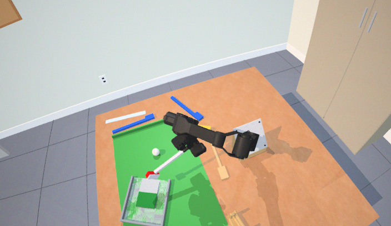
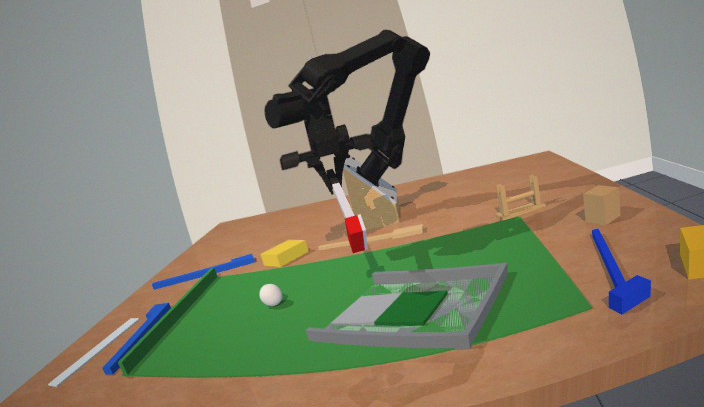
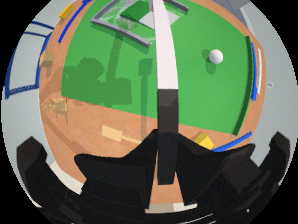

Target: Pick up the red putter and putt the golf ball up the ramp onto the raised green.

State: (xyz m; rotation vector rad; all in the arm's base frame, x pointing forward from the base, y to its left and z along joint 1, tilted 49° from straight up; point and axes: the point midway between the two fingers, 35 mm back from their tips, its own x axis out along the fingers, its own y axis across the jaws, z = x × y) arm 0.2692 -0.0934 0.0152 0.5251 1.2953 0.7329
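Note:
My gripper (image 1: 184, 150) (image 2: 333, 183) (image 3: 162, 132) is shut on the dark grip end of the red putter. Its white shaft (image 1: 168, 161) (image 2: 342, 203) (image 3: 160, 43) slants down to the red head (image 1: 149, 174) (image 2: 355, 232), which hangs in the air over the green mat (image 1: 129, 160) (image 2: 233, 330) (image 3: 193, 90). The white golf ball (image 1: 155, 151) (image 2: 270, 294) (image 3: 216, 55) rests on the mat, apart from the head. The raised green (image 1: 146, 199) (image 2: 410, 307) (image 3: 136, 11) with its grey ramp (image 1: 149, 186) (image 2: 363, 309) sits inside a grey frame (image 1: 126, 200) (image 2: 488, 299).
A dark green wall (image 1: 139, 127) (image 2: 168, 319) bounds the mat's end. Blue putters (image 1: 133, 123) (image 1: 186, 108) (image 2: 617, 273), a white bar (image 1: 125, 116), a yellow block (image 2: 283, 252), a wooden putter (image 1: 219, 162) (image 2: 384, 235), a wooden rack (image 2: 519, 197) and cubes (image 2: 601, 204) (image 2: 693, 251) lie around.

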